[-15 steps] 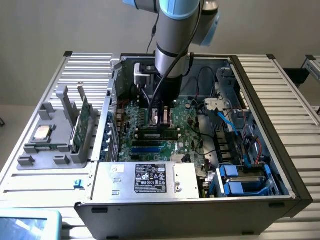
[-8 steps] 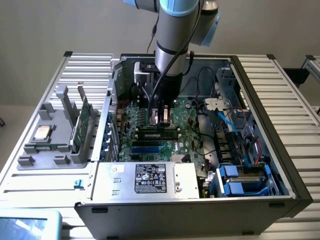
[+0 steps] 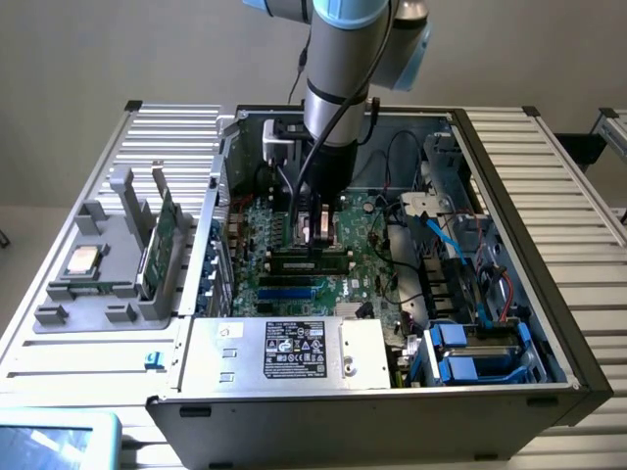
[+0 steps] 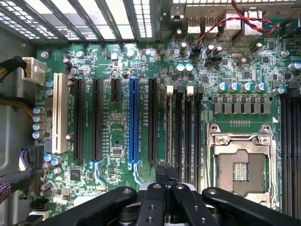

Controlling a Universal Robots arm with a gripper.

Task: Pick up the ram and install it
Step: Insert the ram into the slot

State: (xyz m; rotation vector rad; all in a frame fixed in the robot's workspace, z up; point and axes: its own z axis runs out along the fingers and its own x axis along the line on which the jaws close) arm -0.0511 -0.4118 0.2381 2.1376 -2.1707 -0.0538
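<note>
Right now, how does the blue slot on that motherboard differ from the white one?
The blue slot is slimmer and sits between black slots; the white slot is wider and sits at the edge of the motherboard, near cables. Both run parallel and stand empty.

1. This looks like a robotics lab or test bench: an industrial robot arm (image 3: 338,88) reaches down over the work in front of a plain, bare wall (image 3: 118,59).
2. The tabletop (image 3: 554,186) is ribbed aluminium profile, not household furniture.
3. An open computer case (image 3: 323,431) lies on it, its motherboard (image 4: 117,136) and cabling exposed.
4. Beside the case, a grey moulded fixture (image 3: 59,315) holds loose components in slots.
</note>
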